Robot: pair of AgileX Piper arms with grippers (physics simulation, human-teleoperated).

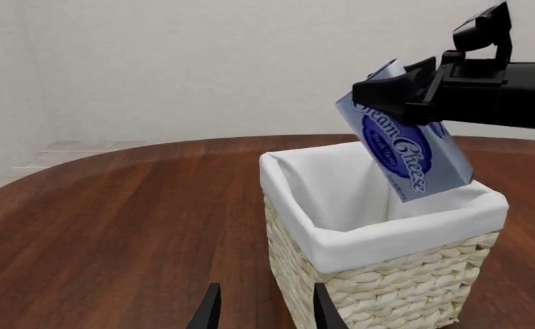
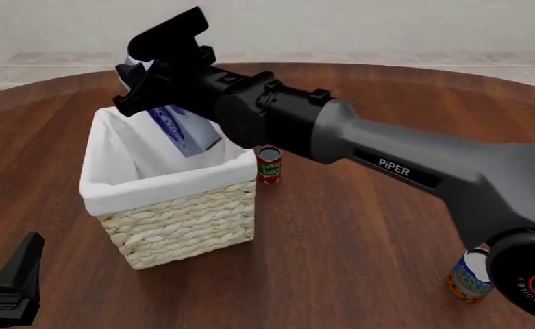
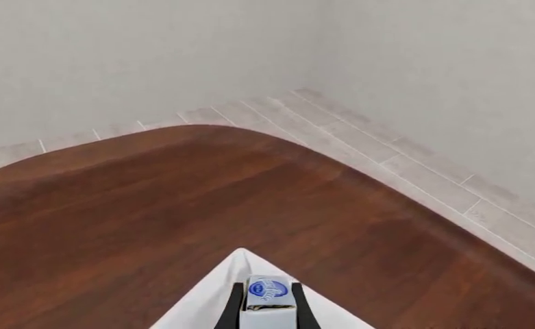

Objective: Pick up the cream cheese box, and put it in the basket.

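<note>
The cream cheese box (image 1: 406, 145), pale blue with a dark blue oval logo, hangs tilted over the opening of the basket (image 1: 377, 274), its lower end dipping below the white liner rim. My right gripper (image 1: 404, 92) is shut on its upper end. From the front, the box (image 2: 183, 130) shows partly behind the right arm, above the basket (image 2: 171, 219). In the right wrist view the box's end (image 3: 267, 293) sits between the fingers over a basket corner (image 3: 214, 296). My left gripper (image 1: 262, 308) stands open near the basket's side, holding nothing.
A small red-and-green can (image 2: 268, 164) stands just right of the basket. A blue-and-orange can (image 2: 471, 275) stands at the front right, near the right arm's base. The dark round wooden table (image 2: 340, 233) spreads all around.
</note>
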